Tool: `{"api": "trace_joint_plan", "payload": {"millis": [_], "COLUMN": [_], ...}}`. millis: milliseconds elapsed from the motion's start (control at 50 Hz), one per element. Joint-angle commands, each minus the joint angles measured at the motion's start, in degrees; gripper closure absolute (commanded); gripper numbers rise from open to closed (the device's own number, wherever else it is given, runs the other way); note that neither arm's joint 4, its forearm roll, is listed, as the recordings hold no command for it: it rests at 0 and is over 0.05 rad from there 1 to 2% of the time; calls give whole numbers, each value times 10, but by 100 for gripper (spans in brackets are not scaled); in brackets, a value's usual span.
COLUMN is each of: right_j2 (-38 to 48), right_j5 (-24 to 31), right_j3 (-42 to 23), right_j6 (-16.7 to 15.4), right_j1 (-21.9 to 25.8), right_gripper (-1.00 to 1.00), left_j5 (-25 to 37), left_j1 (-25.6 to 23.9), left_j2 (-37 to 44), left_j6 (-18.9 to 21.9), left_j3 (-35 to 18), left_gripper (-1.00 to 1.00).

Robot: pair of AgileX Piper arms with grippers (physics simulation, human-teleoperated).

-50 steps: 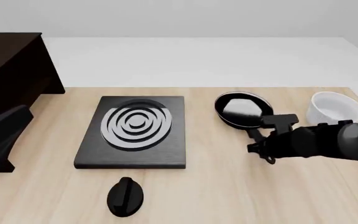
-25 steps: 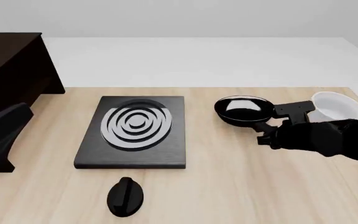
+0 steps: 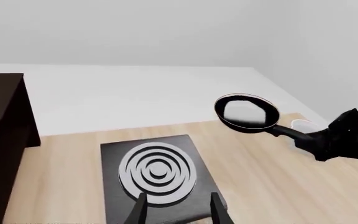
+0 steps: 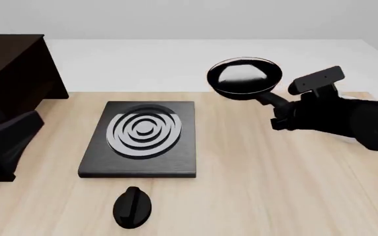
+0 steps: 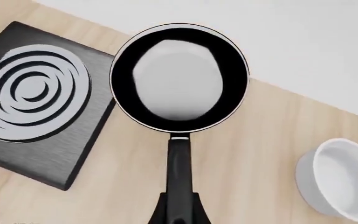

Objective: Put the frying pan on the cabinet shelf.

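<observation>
Left wrist view: the left end effector (image 3: 174, 210) hangs wide apart over the hob (image 3: 156, 172); the frying pan (image 3: 246, 113) is airborne to the right.

Front view: the right end effector (image 4: 279, 112) clamps the pan's handle, the pan (image 4: 244, 77) lifted above the bench (image 4: 255, 187), right of the hob (image 4: 143, 137); the cabinet shelf (image 4: 15, 69) stands far left.

Right wrist view: pan (image 5: 179, 83) level, white bowl (image 5: 344, 179) beside it

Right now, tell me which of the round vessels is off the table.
The small black frying pan, held up by its handle in the right pincer. The white bowl sits on the wooden table.
</observation>
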Motion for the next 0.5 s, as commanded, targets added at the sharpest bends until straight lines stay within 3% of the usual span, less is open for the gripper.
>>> {"api": "trace_joint_plan", "payload": {"millis": [20, 240, 260, 320, 340, 360, 400, 420, 440, 480, 500], "right_j2": [-48, -55, -52, -49, -47, -53, -50, -46, -44, -43, -40], "right_j5": [11, 15, 15, 12, 12, 5, 5, 4, 3, -1, 0], "right_j3": [-54, -111, -114, -121, -123, -122, -133, -134, -135, -138, -149], "right_j6": [-21, -43, -42, -42, -45, -52, -44, -43, -43, -45, -42], "right_j1": [57, 120, 123, 144, 154, 164, 162, 164, 170, 173, 178], "right_gripper": [100, 100, 100, 100, 100, 100, 100, 100, 100, 100, 100], "left_j5": [-6, -23, -27, -38, -38, -33, -35, -42, -45, -44, -41], "left_j1": [2, 13, 22, 33, 26, 10, -27, -17, -25, -46, -83], "left_j2": [9, 19, 32, 44, 65, 87, 89, 81, 92, 97, 99], "left_j6": [-14, -32, -58, -86, -127, -137, -96, -104, -139, -148, -162], "left_j3": [4, -6, -6, -14, -3, 5, -8, -13, -10, -11, -19], "left_gripper": [-100, -100, -100, -100, -100, -100, -100, -100, -100, -100, -100]}}
